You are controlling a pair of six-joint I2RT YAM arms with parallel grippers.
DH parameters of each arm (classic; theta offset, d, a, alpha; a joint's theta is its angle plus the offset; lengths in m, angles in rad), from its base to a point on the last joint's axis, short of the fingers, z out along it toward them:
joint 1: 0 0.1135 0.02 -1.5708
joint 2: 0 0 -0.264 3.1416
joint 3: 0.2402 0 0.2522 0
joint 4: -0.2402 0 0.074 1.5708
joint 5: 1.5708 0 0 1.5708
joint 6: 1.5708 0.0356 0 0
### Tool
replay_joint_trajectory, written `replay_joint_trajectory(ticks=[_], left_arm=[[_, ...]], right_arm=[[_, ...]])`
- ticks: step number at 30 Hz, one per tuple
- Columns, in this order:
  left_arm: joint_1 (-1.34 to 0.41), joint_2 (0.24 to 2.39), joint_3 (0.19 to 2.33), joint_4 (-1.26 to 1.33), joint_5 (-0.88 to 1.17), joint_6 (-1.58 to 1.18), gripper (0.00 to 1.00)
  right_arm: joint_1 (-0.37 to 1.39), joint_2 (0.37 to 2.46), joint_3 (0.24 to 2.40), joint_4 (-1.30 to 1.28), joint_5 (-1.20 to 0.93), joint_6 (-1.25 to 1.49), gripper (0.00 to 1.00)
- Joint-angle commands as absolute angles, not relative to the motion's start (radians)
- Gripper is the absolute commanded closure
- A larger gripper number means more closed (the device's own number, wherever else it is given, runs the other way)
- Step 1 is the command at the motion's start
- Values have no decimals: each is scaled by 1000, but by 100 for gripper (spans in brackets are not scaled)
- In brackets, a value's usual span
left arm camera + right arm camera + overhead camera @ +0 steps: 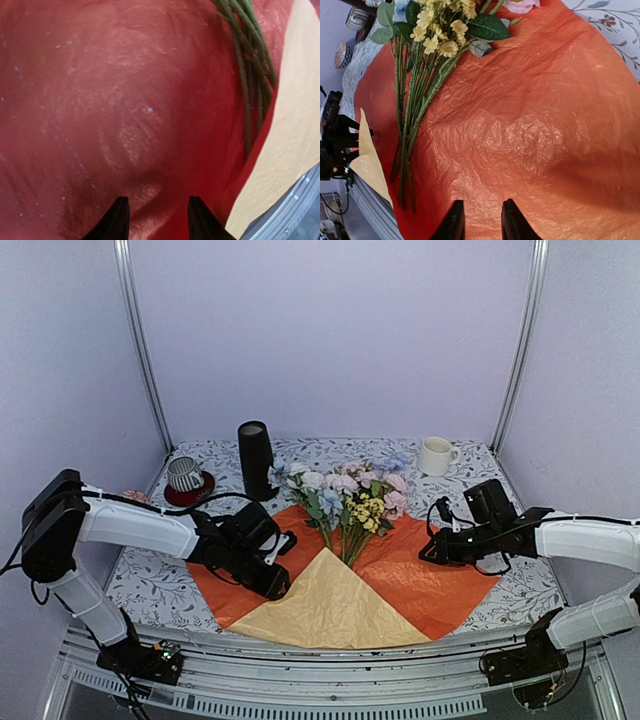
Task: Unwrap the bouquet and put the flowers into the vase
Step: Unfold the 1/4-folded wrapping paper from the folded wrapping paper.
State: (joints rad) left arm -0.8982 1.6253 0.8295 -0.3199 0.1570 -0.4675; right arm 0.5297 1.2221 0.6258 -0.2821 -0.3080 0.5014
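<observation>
A table (523, 592) covered in a white cloth printed with grey flowers stands inside pale lilac walls. At the far left a striped cup (184, 472) sits on a glossy red saucer (189, 494). Just to its right stands the vase (254, 459), a tall, slim, matte black vase, upright and empty at its mouth.

The bouquet is open. Its orange inner sheet (440, 585) lies spread wide and crinkled across the middle of the table. A crinkled tan kraft paper (330, 612) forms a triangle over the sheet's near edge.

The left gripper (156, 221) hangs low over the left part of the orange sheet. Its dark fingers are parted and grasp nothing.

The flowers (350, 495) lie on the orange sheet at the table's centre, right of the vase and close to it. The white, pink, pale blue and yellow heads point to the far side. The thin green stems (407, 135) are bunched together, pointing toward the tan paper.

The right gripper (481, 221) hovers at the right part of the orange sheet. It too is released, with a narrow gap between its fingers. At the far right a white mug (435, 455) stands clear of the paper.
</observation>
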Motion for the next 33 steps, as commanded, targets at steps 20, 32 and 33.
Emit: replay_joint_trajectory(ticks=[20, 32, 33], left_arm=[[-1277, 1376, 877, -567, 139, -582, 56], [-1288, 1091, 888, -664, -188, -778, 45], [-1283, 1063, 884, -662, -194, -780, 43]], right_arm=[[905, 1320, 600, -114, -364, 520, 96], [1302, 1431, 627, -24, -287, 602, 96], [1315, 1457, 631, -22, -282, 608, 96]])
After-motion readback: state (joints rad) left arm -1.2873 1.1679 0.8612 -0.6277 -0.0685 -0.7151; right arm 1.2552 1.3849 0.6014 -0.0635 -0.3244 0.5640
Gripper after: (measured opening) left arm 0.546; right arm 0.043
